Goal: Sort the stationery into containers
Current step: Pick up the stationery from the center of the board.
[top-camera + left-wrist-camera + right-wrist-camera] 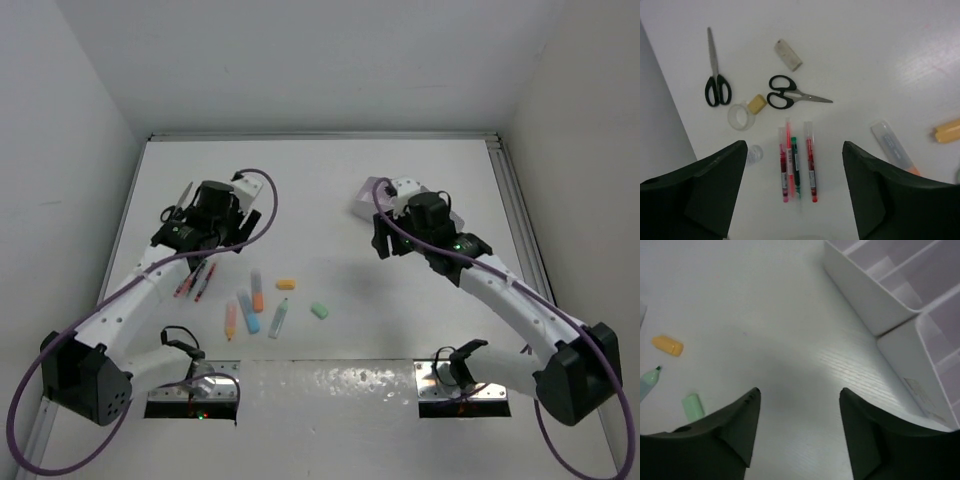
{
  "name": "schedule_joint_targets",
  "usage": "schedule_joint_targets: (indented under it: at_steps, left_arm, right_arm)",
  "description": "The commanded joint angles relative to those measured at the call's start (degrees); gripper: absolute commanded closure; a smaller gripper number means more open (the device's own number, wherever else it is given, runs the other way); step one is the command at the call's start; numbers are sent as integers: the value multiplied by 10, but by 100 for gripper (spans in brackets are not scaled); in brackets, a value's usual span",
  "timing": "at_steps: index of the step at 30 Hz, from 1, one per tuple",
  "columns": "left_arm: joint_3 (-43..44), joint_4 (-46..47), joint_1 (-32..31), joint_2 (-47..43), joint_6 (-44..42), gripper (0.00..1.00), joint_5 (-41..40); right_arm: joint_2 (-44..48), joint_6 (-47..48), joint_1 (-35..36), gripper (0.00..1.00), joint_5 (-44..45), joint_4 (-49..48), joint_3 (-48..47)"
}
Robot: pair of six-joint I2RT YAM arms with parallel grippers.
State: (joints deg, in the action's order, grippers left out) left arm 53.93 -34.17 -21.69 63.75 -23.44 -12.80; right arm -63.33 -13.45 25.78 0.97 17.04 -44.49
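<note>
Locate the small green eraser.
In the top view, the green eraser lies mid-table, just right of the green marker and near-right of the orange eraser.

Under the open gap of the left claw (794, 146) lie three thin red-and-pink plastic pens (811, 165) and one dark green pen (794, 165), flat, parallel and lengthwise to the fingers. Just beyond them lie closed black-handled steel scissors (790, 96), crosswise. A second closed black-handled pair (715, 75) lies out past the finger on the wrist view's left, blades pointing away. Between the two pairs, a clear tape ring (741, 116) touches a small yellow block eraser (757, 104). A pale grey eraser (788, 55) lies farthest out.

Ahead and right of the right claw (800, 390) stands the white plastic desk organizer (875, 300), with slanted box compartments, pale lilac inside. To that claw's left lie a short orange eraser (667, 345) and a pale green eraser (692, 406), apart from each other.
</note>
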Motion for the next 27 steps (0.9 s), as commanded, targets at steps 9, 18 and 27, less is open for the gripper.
schedule_joint_targets:
  at_steps: [9,18,27]
  left_arm:
    - [125,-78,117,28,152,0,-159]
    - [248,-158,345,182,119,0,82]
    - [154,-104,353,245,88,0,58]
  right_arm:
    - [-81,18,98,27,11,-50,-33]
    - [-109,54,96,25,-40,-66,-43]
    - [-135,56,88,25,-66,-82,-39]
